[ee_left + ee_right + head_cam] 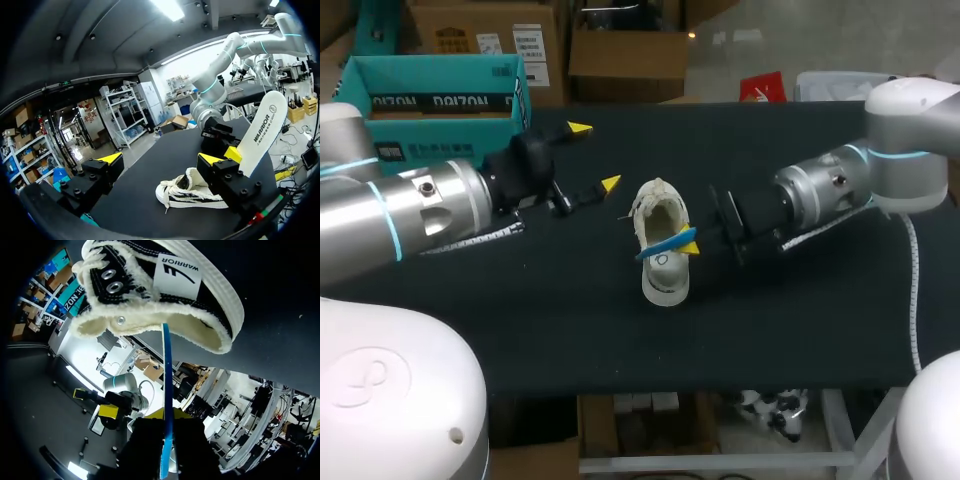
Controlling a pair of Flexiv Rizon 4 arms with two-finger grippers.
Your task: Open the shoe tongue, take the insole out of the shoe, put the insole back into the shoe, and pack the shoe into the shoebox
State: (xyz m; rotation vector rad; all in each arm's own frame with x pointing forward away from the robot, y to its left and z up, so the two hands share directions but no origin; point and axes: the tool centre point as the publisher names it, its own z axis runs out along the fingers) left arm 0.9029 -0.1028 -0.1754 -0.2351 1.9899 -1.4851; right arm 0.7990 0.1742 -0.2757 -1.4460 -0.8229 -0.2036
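Insole getting pinched right over the shoe

The teal shoebox [440, 95] is sitting at the far left of the table [570, 330]. The left gripper [595, 156] is hanging next to it, fingers spread wide and gripping nothing. Mid-table the white shoe [660, 275] is standing on its sole, and the right gripper [692, 243] is pinching the insole [662, 248] on edge just over its opening.
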